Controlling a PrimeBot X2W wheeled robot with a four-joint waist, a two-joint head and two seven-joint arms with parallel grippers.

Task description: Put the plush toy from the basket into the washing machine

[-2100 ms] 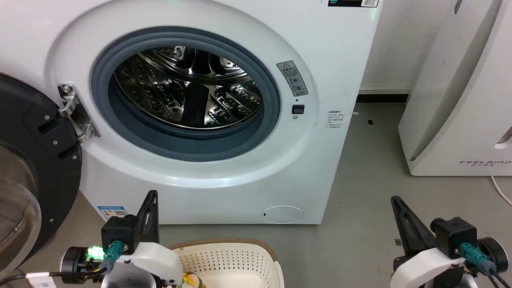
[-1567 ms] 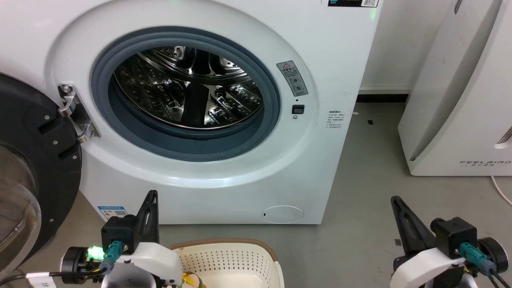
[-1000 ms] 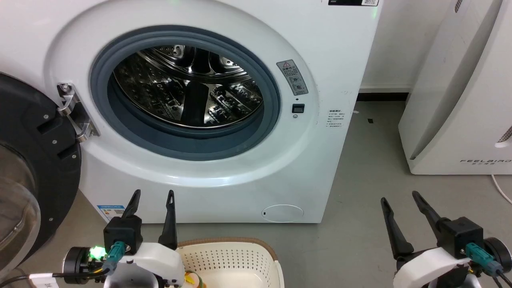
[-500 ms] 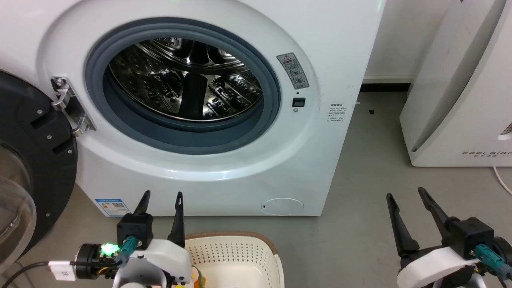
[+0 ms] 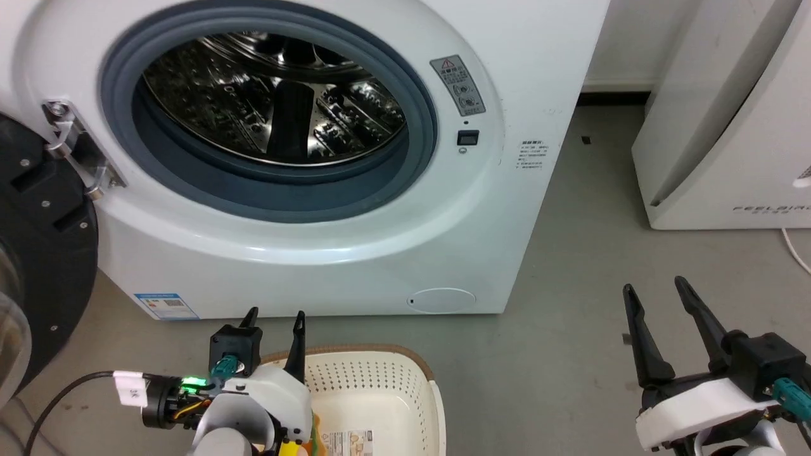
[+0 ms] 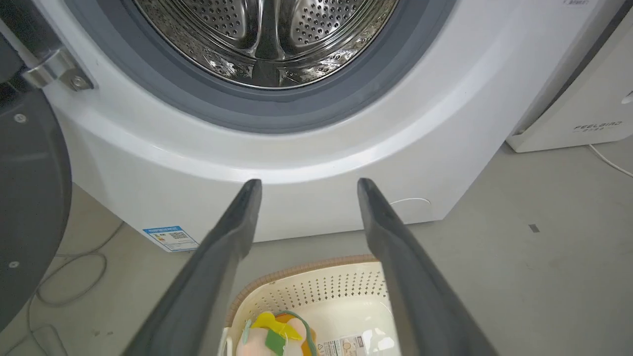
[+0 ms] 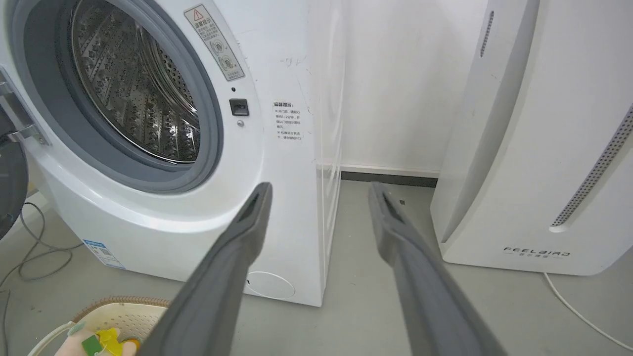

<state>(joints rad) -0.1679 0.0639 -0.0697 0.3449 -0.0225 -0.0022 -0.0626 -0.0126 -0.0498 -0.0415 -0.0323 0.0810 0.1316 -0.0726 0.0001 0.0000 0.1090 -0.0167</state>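
**Plush toy [image 6: 273,336] in the basket [image 6: 316,291], under the released left jaws, with the washing machine [image 5: 519,82] open ahead.**

Both pairs of jaws are spread wide and grasp nothing. The toy lies at the basket's left side, below and behind the left fingertips [image 6: 252,190], which point over the far rim at the washer's front. A reach would probably have to tip down and draw back. The left arm is much the nearer, since the right jaws hang well apart to the right over the floor [image 5: 570,304]. The toy's long axis cannot be judged: the left wrist view cuts it off at the bottom edge, and in the head view the left wrist covers most of it. The drum [image 5: 272,95] looks empty, and the door [image 5: 38,240] is swung left.
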